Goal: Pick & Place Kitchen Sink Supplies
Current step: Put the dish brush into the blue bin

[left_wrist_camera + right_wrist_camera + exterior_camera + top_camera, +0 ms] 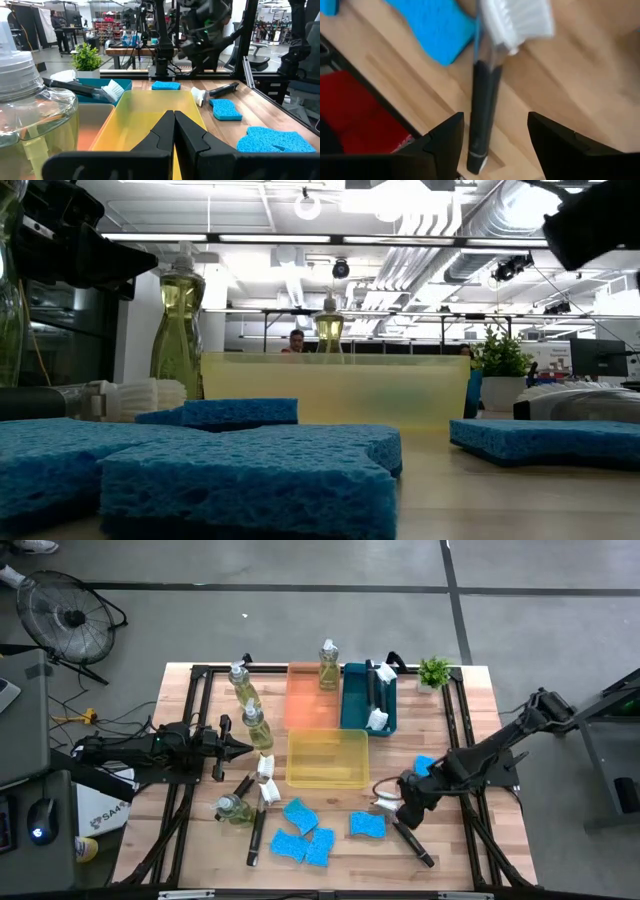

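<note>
In the high view my right gripper point(405, 808) hangs over a black-handled dish brush point(408, 832) with a white head point(385, 802), lying near the table's near right. The right wrist view shows my open gripper point(495, 145) with a finger on either side of the handle point(482, 100), not touching it. My left gripper point(240, 747) is shut point(174, 120) and holds nothing, beside a standing soap bottle point(255, 726). Other bottles stand at the far left point(240, 680) and in the orange tray point(327, 665). One more bottle point(228, 808) is at the near left. Several blue sponges point(300, 830) lie near the front edge.
A yellow tray point(328, 778) sits mid-table, with an orange tray point(305, 700) and a teal tray point(352, 705) behind it. The teal one holds brushes point(376, 695). A small potted plant point(434, 670) stands at the far right. Two more brushes point(258, 815) lie left of the sponges.
</note>
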You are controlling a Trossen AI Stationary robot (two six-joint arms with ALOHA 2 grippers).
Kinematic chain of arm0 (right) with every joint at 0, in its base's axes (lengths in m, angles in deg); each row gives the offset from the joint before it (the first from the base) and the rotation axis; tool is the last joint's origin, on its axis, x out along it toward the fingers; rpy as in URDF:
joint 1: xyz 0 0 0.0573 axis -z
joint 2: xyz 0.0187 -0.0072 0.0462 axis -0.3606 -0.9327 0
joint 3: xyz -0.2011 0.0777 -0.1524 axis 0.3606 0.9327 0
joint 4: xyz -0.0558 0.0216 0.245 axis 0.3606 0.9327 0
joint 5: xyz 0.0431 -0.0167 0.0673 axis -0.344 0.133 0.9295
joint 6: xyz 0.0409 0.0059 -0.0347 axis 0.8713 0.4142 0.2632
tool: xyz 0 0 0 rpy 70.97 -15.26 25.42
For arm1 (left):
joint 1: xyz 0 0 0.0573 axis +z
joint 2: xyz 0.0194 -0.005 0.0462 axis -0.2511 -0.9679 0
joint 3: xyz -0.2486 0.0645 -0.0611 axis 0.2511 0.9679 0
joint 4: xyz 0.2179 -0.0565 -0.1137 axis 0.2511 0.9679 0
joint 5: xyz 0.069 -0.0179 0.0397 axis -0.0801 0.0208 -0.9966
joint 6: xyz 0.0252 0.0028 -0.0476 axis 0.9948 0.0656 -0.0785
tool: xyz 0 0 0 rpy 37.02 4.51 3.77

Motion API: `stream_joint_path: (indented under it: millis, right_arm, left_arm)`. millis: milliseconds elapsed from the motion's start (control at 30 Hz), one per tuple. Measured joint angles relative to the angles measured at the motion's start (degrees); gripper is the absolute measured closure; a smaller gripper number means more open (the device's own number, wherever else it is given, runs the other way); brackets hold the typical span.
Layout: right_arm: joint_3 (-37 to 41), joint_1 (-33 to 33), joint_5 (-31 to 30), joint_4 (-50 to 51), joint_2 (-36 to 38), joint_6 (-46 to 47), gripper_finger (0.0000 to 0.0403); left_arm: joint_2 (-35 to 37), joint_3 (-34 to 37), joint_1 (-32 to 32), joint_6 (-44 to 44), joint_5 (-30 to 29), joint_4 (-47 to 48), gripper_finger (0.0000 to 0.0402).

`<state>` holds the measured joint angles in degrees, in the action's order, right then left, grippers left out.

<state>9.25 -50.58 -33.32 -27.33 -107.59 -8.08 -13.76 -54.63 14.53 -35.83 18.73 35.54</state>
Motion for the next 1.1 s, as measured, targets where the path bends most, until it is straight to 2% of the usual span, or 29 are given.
stream_joint_path:
  millis: [300, 467, 867, 1000, 1100]
  right_arm:
    - [-1.7, -2.2, 1.2, -4.8, -9.6, -0.3, 0.0192]
    - [-1.8, -2.2, 2.5, -10.8, -14.3, 0.2, 0.0192]
    - [-1.9, -2.1, 2.3, -12.8, -22.0, 2.2, 0.0193]
    - [-2.0, -2.1, 2.3, -12.7, -22.7, 2.2, 0.0210]
    - [-1.9, -2.0, 2.2, -12.5, -22.7, 2.2, 0.0239]
  left_arm:
    - [0.0, 0.0, 0.0, 0.0, 0.0, 0.0, 0.0401]
    - [0.0, 0.0, 0.0, 0.0, 0.0, 0.0, 0.0401]
    - [0.0, 0.0, 0.0, 0.0, 0.0, 0.0, 0.0401]
    - [0.0, 0.0, 0.0, 0.0, 0.0, 0.0, 0.0401]
    - [0.0, 0.0, 0.0, 0.0, 0.0, 0.0, 0.0401]
